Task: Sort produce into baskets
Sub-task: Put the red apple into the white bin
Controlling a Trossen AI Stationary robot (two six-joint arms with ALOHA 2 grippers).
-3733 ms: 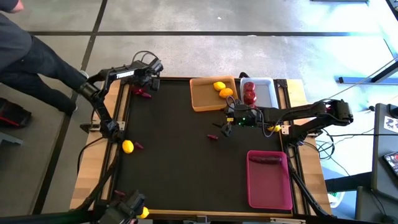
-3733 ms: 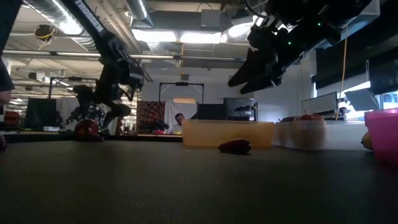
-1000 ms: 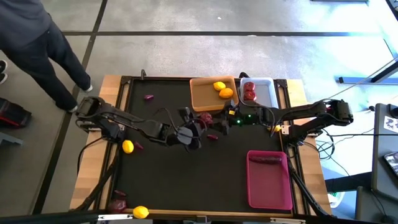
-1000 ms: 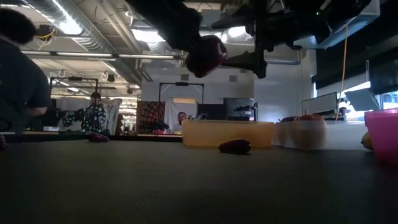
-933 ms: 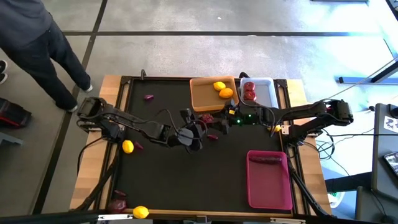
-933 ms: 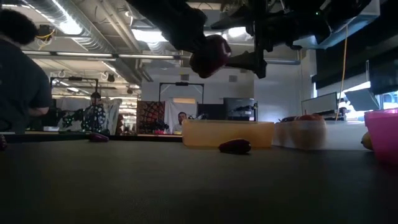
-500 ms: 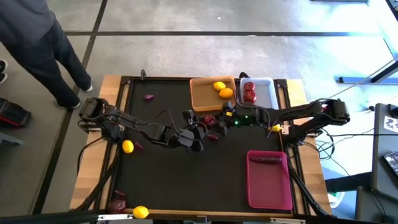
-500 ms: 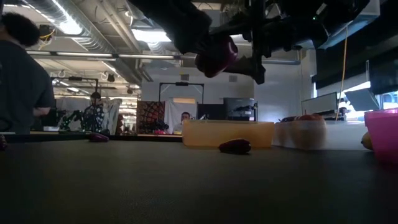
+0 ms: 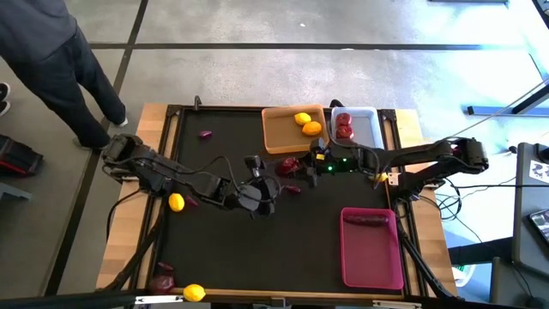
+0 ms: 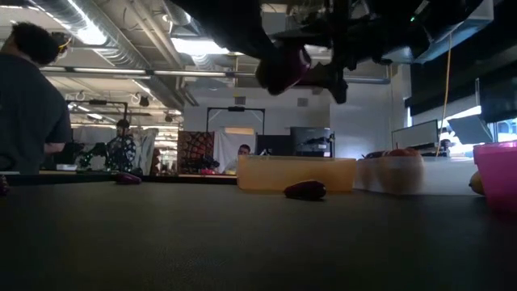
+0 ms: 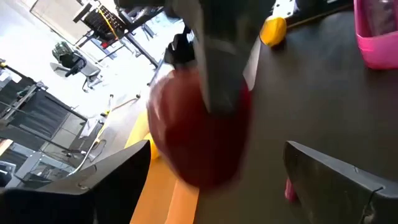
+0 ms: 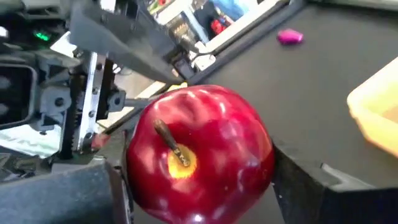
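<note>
- Right wrist view: right gripper (image 12: 199,186) clamps round glossy red apple (image 12: 198,152), held mid-air nr table centre; left gripper (image 9: 268,190) just beside, fingers spread, empty.
- Done: 2 citrus in orange plastic tray (image 9: 276,137), apples in white tray (image 9: 367,129), purple piece in magenta tray (image 9: 371,257).
- Left: yellow lemon (image 9: 176,202), purple bits on black mat (image 9: 223,249).
- Bkgd: person (image 9: 51,51) on concrete floor.
</note>
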